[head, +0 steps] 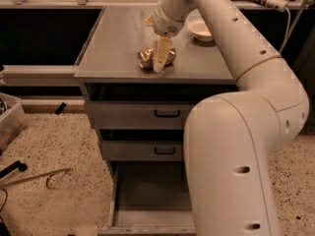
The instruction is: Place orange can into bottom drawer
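Observation:
The orange can (145, 58), shiny gold and dented, lies on the grey cabinet top (113, 38) near its front edge. My gripper (161, 59) reaches down from the cream arm and sits right at the can, covering its middle, so that can shows on both sides of it. The bottom drawer (147, 193) is pulled out at floor level, with a bare grey floor. My arm's large body hides its right side.
A cream round bowl (201, 29) stands behind and to the right of the can. Two shallower drawers with black handles (166, 114) (163, 151) are closed above the open one. A metal rod (34, 177) and a bin (10, 119) lie on the speckled floor at left.

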